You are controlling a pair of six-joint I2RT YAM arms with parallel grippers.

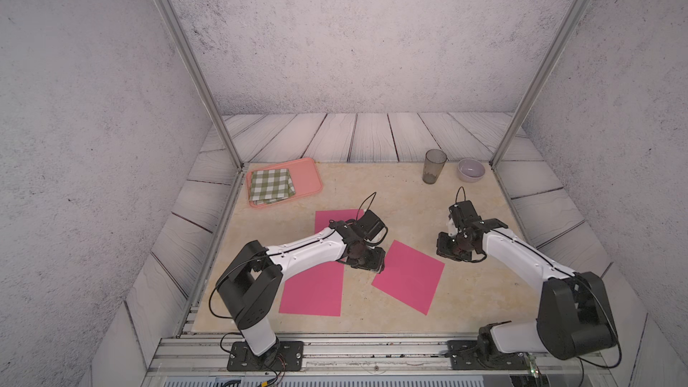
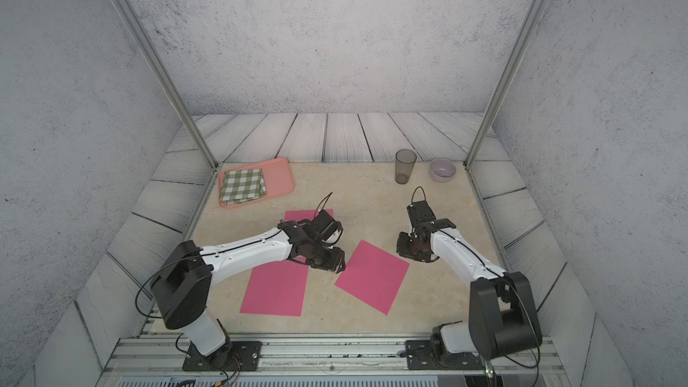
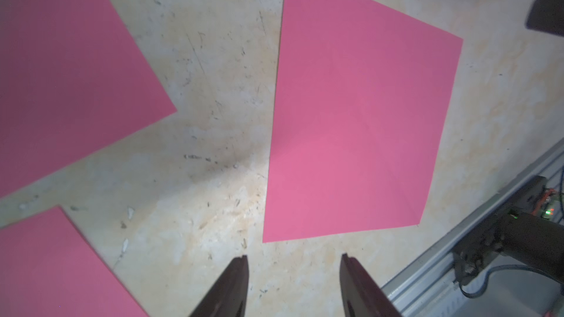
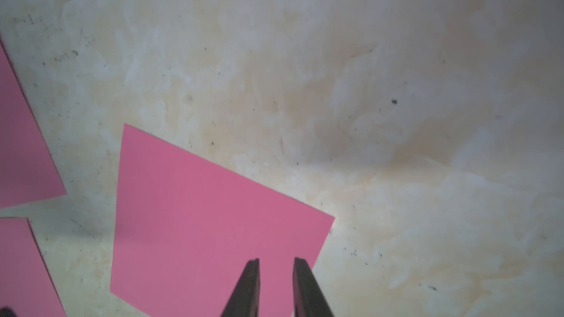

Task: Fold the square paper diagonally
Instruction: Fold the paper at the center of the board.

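Note:
A pink square paper (image 1: 408,277) (image 2: 372,281) lies flat on the beige tabletop, turned corner-on, between the two arms. It fills the middle of the left wrist view (image 3: 360,123) and the lower part of the right wrist view (image 4: 207,224). My left gripper (image 1: 366,260) (image 3: 294,257) hangs open just off the paper's left corner, with nothing between its fingers. My right gripper (image 1: 450,245) (image 4: 276,260) hovers by the paper's right corner. Its jaws stand close together with a narrow empty gap and hold nothing.
Two more pink sheets lie to the left, one (image 1: 312,288) near the front and one (image 1: 335,217) partly under the left arm. A salmon tray (image 1: 312,176) with a green checked cloth (image 1: 271,186) sits back left. A dark tumbler (image 1: 433,165) and lilac bowl (image 1: 471,170) stand back right.

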